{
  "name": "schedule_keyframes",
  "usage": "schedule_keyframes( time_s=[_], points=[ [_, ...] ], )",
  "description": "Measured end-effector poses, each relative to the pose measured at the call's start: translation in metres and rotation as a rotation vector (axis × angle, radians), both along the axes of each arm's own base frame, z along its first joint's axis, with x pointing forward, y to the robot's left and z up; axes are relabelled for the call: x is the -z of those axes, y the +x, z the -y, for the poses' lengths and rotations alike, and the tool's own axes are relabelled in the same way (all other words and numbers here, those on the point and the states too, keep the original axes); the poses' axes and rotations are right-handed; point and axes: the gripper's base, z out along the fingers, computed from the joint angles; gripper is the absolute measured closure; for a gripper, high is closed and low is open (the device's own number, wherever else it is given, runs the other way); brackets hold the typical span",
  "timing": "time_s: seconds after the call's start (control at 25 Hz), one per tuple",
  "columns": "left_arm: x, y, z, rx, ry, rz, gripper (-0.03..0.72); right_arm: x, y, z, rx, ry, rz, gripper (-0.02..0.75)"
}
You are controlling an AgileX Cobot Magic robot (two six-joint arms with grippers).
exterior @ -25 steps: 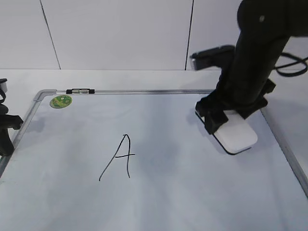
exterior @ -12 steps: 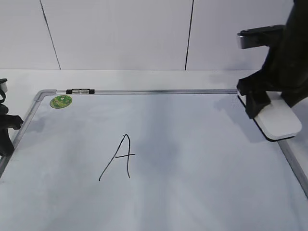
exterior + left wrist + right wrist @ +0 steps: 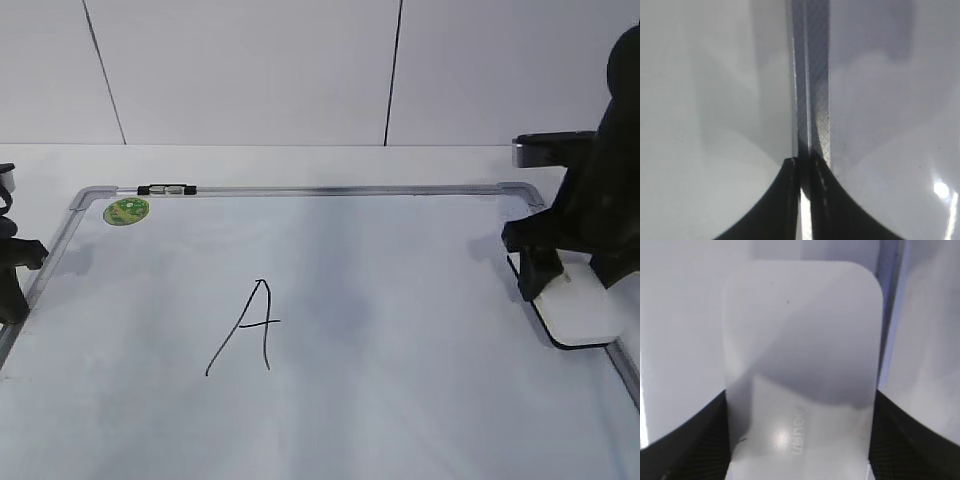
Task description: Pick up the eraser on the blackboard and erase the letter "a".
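Note:
The white eraser (image 3: 578,315) with its black underside lies low on the blackboard (image 3: 400,290), at its right edge next to the grey frame. My right gripper (image 3: 568,285) is shut on the eraser, one black finger on each long side. In the right wrist view the eraser (image 3: 800,355) fills the space between the fingers of the gripper (image 3: 800,440). No lowercase "a" shows on the board. My left gripper (image 3: 12,275) is shut and empty at the board's left edge; the left wrist view shows it (image 3: 805,167) over the grey frame (image 3: 814,90).
A tall capital "A" (image 3: 250,325) is drawn left of the board's middle. A round green sticker (image 3: 126,210) sits at the top left corner, and a small black clip (image 3: 165,189) sits on the top frame. A white wall stands behind the table.
My right gripper has carried the eraser from the board's upper right area out to the right edge and has come down lower there. The left arm has not moved.

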Motion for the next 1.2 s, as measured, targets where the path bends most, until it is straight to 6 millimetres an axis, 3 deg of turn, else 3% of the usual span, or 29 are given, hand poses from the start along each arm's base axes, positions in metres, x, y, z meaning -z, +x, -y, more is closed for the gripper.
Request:
schedule_keyframes(
  time_s=[0.32, 0.6, 0.92, 1.2],
  points=[
    [0.000, 0.000, 0.000, 0.000, 0.000, 0.000, 0.671, 0.027, 0.012, 0.002, 0.055, 0.006, 0.004, 0.182],
    [0.000, 0.000, 0.000, 0.000, 0.000, 0.000, 0.662, 0.028, 0.014, 0.009, 0.054, -0.023, 0.019, 0.182],
    [0.000, 0.000, 0.000, 0.021, 0.007, 0.003, 0.576, 0.028, 0.015, 0.013, 0.065, -0.013, 0.019, 0.176],
    [0.000, 0.000, -0.001, 0.024, 0.009, 0.004, 0.547, 0.029, 0.015, 0.013, 0.063, -0.012, 0.015, 0.164]
  ],
)
